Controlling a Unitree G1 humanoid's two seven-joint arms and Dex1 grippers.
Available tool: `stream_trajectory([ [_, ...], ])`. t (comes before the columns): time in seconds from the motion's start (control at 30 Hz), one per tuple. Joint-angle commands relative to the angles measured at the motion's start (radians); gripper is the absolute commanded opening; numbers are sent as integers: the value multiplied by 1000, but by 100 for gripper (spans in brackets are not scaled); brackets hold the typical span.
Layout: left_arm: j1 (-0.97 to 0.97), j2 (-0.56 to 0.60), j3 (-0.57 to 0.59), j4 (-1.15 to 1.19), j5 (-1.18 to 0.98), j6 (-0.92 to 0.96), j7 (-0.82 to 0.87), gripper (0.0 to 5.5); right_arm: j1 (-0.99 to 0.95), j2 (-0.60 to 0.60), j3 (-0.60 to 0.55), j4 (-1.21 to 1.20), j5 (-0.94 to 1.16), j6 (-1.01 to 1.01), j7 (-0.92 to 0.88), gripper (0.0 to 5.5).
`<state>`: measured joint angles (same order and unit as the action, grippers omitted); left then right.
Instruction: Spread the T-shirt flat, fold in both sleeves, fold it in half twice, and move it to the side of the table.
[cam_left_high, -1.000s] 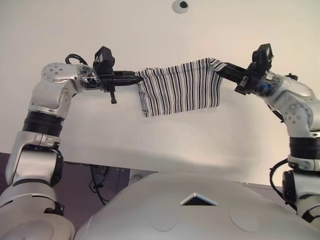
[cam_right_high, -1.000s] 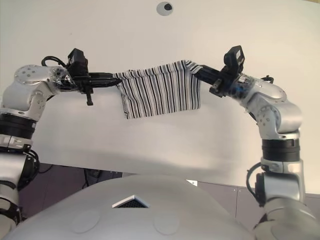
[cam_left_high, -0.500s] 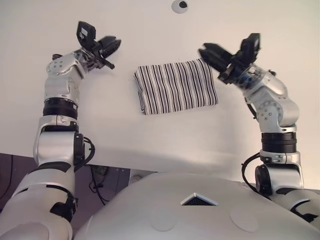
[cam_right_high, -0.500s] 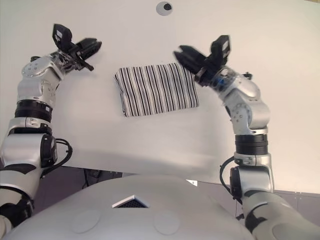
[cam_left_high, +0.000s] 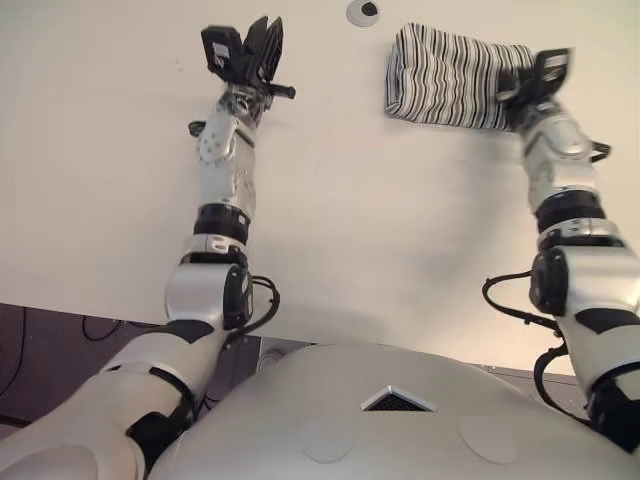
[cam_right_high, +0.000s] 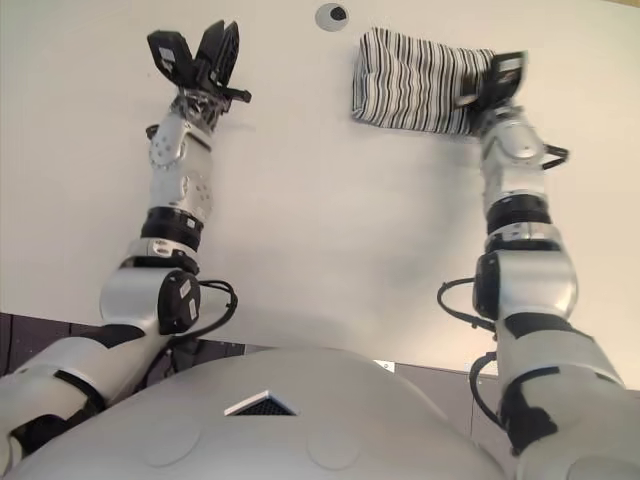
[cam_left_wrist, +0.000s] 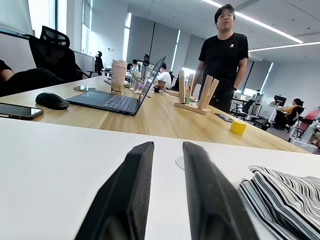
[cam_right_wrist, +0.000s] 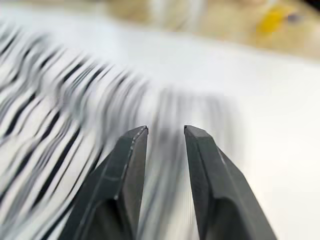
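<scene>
White table (cam_left_high: 330, 230), viewed from the robot's head, with both arms stretched across it toward its far side. The left gripper (cam_left_wrist: 167, 145) hangs over bare tabletop, its two fingers (cam_left_wrist: 125, 195) slightly parted and holding nothing. The right gripper (cam_right_wrist: 166, 131) sits at the right end of the folded striped T-shirt (cam_left_high: 445, 62). Its fingers (cam_right_wrist: 127, 175) stand a little apart (cloth shows through the gap, none clamped). The T-shirt lies at the table's far side, near a round table fitting (cam_left_high: 362, 11). Beyond, a wooden desk (cam_left_wrist: 165, 117) bears a laptop (cam_left_wrist: 117, 97).
</scene>
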<state>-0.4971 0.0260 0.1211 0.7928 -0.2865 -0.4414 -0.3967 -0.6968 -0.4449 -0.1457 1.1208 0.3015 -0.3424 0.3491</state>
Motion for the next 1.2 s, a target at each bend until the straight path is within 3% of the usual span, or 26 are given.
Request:
stream_trajectory([
  [0.03,44,-80,20,-70,23,-78,115,101,-93,61,-180,-5,169,-40,106,132],
  [0.1,57,-111,18,-67,57,-77,193,101,-92,63,-255,0,239,16,135,132],
  [0.23,87,-120,8,-72,168,-7,400,101,-66,35,-285,-6,239,105,172,132],
  [0.5,100,-86,18,-167,122,89,346,101,-37,166,-182,-283,179,204,181,132],
  [0.63,62,-43,7,-146,146,132,324,101,-33,247,-85,-534,115,293,63,132],
  [0.8,-40,42,37,-98,122,198,273,101,-283,312,34,-721,-9,484,-158,132],
  [0.97,-133,95,20,-26,146,229,214,101,-329,351,73,-778,-51,633,-254,132],
  [1.07,-166,125,26,13,146,236,193,101,-462,404,106,-690,-57,687,-264,132],
  [1.2,-199,149,25,45,153,239,179,101,-824,476,65,-437,-29,753,-298,132],
])
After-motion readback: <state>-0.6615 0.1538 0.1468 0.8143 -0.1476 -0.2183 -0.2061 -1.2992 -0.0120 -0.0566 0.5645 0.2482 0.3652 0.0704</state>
